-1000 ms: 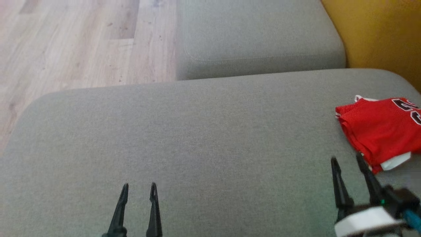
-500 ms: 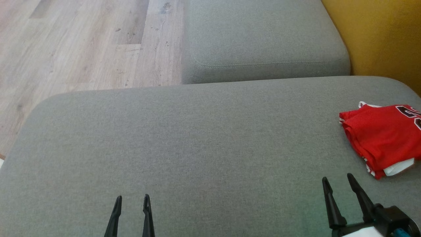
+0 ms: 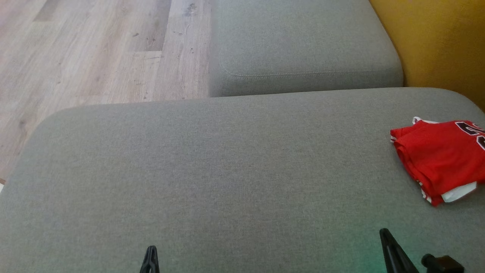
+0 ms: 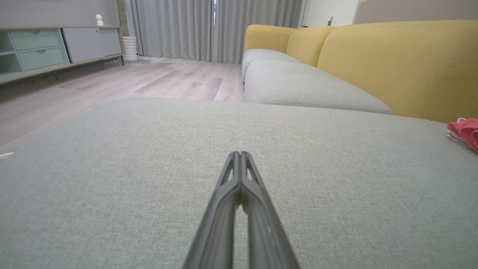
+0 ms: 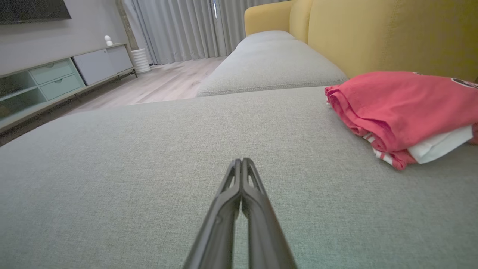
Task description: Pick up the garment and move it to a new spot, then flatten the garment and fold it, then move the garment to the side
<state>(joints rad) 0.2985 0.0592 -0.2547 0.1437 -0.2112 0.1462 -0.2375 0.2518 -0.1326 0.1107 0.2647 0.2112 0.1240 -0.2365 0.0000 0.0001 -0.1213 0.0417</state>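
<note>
The garment (image 3: 441, 159), a red jersey with dark lettering and white trim, lies folded at the right edge of the grey sofa cushion (image 3: 227, 170). It also shows in the right wrist view as the garment (image 5: 403, 108), ahead and to the right of my right gripper (image 5: 242, 161), and as a red edge of the garment (image 4: 465, 131) at the far right of the left wrist view. My left gripper (image 4: 238, 154) hovers low over bare cushion, fingers pressed together and holding nothing. My right gripper (image 3: 384, 232) is shut too, apart from the garment, near the head view's bottom edge like my left gripper (image 3: 150, 250).
A second grey seat cushion (image 3: 303, 45) lies beyond, with the yellow sofa back (image 3: 439, 41) to the right. Wooden floor (image 3: 94, 49) lies to the left past the cushion's edge. A low cabinet (image 4: 44, 48) and grey curtains (image 4: 209, 26) stand far off.
Both grippers have shut and drawn back toward the bottom of the head view. The garment lies where it was.
</note>
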